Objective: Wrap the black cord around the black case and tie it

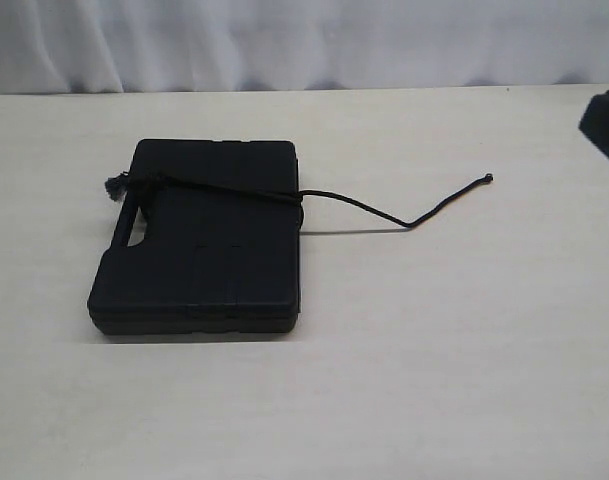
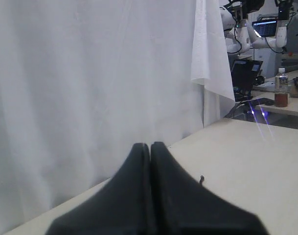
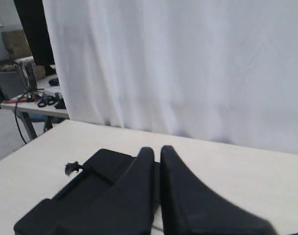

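Note:
The black case (image 1: 199,240) lies flat on the table, its handle slot toward the left. The black cord (image 1: 224,190) crosses the case's far part, from a frayed grey knot (image 1: 114,186) at the left edge to the right edge. From there it trails over the table to a small knotted tip (image 1: 487,179). My left gripper (image 2: 150,145) is shut and empty, high above the table, with the cord's tip (image 2: 201,179) showing beside it. My right gripper (image 3: 157,149) is shut on nothing, and beyond it are the case (image 3: 90,181) and the frayed knot (image 3: 70,168).
The pale table (image 1: 434,360) stretches around the case, backed by a white curtain (image 1: 304,40). A dark piece of the robot (image 1: 604,125) shows at the right edge. The left gripper's fingers don't appear in the exterior view.

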Robot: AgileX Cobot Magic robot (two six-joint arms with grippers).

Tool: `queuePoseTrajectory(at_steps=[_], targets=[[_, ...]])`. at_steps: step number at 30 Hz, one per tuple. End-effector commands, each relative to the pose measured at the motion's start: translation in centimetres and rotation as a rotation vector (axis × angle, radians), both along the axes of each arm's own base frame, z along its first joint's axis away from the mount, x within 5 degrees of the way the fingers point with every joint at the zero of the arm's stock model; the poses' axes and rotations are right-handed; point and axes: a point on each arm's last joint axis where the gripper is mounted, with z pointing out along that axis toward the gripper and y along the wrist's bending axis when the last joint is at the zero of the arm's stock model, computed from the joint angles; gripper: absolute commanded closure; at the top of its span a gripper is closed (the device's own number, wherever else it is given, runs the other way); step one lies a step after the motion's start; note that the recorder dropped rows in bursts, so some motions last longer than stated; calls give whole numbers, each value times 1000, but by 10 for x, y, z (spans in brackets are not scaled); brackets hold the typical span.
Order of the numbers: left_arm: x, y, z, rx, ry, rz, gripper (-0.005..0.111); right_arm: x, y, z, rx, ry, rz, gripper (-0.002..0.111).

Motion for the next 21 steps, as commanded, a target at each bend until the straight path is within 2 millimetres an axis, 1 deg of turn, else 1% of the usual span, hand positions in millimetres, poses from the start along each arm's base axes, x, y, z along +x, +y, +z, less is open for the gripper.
queuePoseTrajectory(at_steps=[1,7,12,17,21], targets=[[-2,1,-1,-7,0,-4,107,-20,-7,6,32,-50,31,104],[-2,1,-1,-7,0,-4,107,-40,-15,13,72,-132,44,104],[-2,1,-1,-7,0,-4,107,-51,-19,15,84,-165,59,104],[-2,1,-1,-7,0,-4,107,-56,-21,16,91,-182,65,104],[-2,1,-1,-7,0,-4,107,-56,-21,17,92,-184,64,104]])
